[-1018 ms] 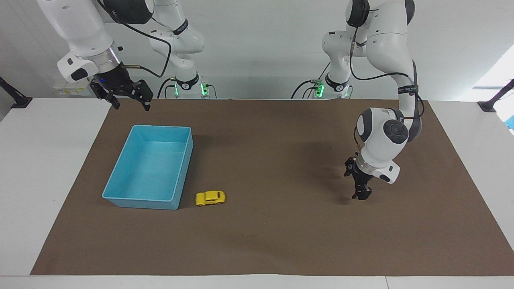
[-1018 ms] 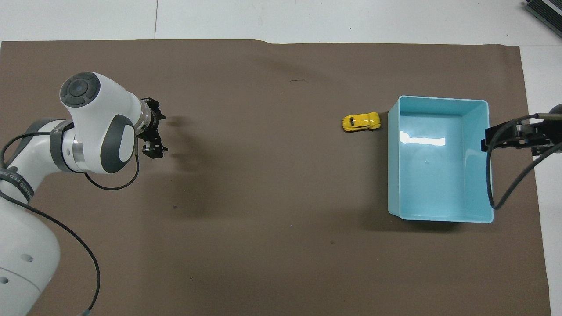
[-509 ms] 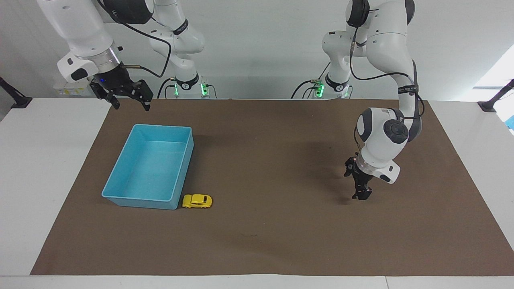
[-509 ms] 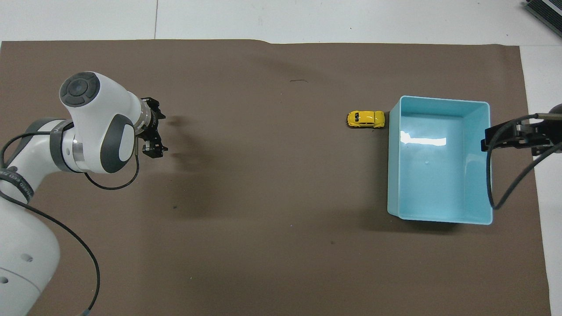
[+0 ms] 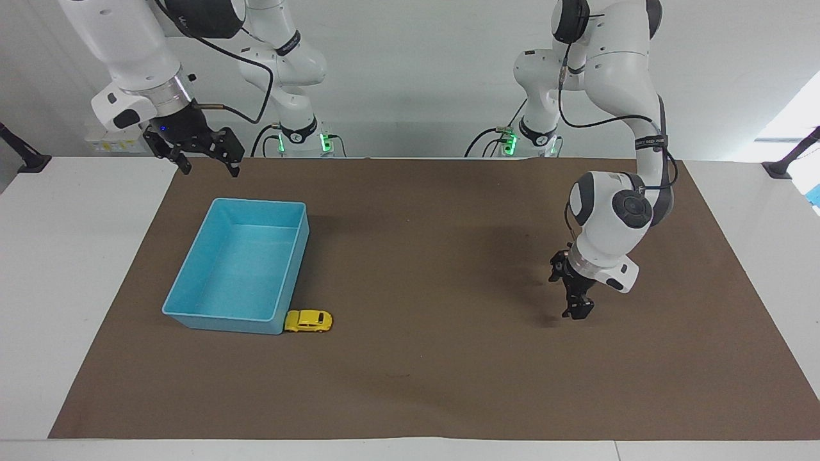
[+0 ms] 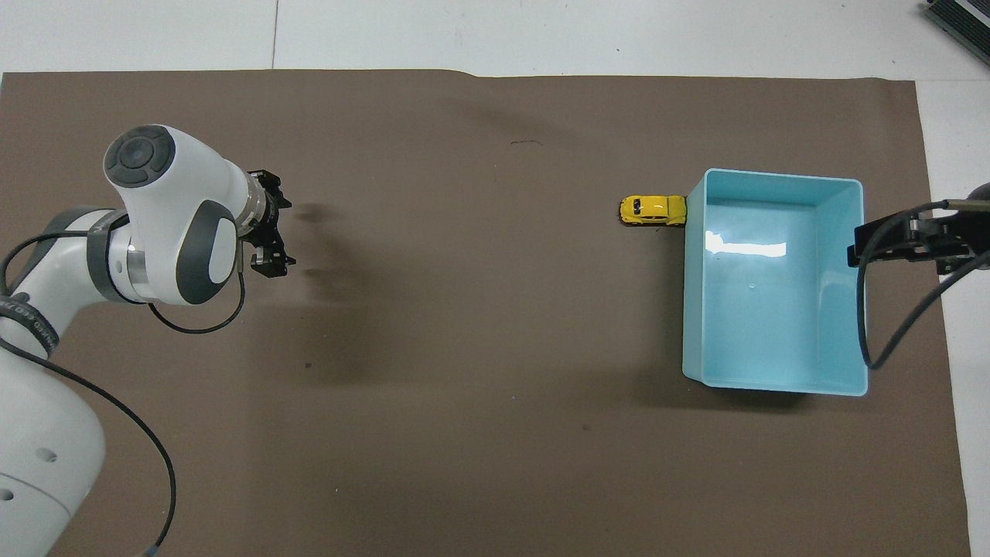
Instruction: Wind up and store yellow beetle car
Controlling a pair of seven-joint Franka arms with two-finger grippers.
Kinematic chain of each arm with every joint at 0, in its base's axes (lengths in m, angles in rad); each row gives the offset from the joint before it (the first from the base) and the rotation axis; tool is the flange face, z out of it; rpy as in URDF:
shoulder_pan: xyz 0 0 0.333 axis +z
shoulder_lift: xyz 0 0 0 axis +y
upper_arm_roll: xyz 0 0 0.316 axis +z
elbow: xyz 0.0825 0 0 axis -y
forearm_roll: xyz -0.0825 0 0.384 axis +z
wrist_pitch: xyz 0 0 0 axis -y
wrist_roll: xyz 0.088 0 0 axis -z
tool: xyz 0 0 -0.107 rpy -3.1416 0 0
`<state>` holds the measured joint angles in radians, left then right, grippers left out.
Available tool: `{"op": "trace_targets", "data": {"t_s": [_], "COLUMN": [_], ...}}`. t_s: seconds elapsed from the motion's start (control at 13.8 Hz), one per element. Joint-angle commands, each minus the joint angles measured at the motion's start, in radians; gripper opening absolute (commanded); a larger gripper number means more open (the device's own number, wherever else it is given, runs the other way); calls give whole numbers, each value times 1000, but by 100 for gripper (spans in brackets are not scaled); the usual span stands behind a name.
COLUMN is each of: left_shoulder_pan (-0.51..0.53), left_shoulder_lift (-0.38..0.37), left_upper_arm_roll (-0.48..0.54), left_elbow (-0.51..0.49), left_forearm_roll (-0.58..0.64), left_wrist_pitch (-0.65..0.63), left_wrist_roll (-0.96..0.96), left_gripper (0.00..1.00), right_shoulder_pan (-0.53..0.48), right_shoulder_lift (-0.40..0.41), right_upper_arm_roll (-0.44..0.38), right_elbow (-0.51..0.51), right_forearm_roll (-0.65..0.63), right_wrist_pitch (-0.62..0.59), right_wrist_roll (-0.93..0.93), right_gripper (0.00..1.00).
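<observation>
The yellow beetle car stands on the brown mat with one end against the outside of the blue bin, at the bin's corner farthest from the robots. Nothing lies in the bin. My left gripper hangs open and holds nothing, low over the mat toward the left arm's end, well away from the car. My right gripper is open and holds nothing, raised over the mat's edge by the bin's end nearest the robots.
The brown mat covers most of the white table. A black cable from the right arm hangs over the bin's rim in the overhead view.
The car has rolled toward the right arm's end and stopped against the bin's corner. The bin shifted slightly. Both arms stayed where they were.
</observation>
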<state>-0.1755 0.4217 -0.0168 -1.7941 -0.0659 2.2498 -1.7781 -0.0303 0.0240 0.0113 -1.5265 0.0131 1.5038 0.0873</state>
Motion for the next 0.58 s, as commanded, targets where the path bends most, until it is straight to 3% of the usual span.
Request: {"op": "trace_targets", "data": {"t_s": [0.0,0.51], "left_shoulder_pan": [7,11], "left_shoulder_lift": [-8,-90], "left_upper_arm_roll": [-5,-3], "left_elbow": [4,53], "left_forearm_roll": [9,17], "left_wrist_pitch": [-4,-91], "left_wrist_roll": [5,17], "left_gripper": [100,100], "right_shoulder_pan": [-11,-11], "right_shoulder_lift": [-10,-10], "right_upper_arm_roll": [9,9], "right_elbow": [-17,-17], "right_forearm_roll": [13,13], "right_wrist_pitch": [13,12], "right_wrist_roll": [16,15], "right_gripper": [100,100]}}
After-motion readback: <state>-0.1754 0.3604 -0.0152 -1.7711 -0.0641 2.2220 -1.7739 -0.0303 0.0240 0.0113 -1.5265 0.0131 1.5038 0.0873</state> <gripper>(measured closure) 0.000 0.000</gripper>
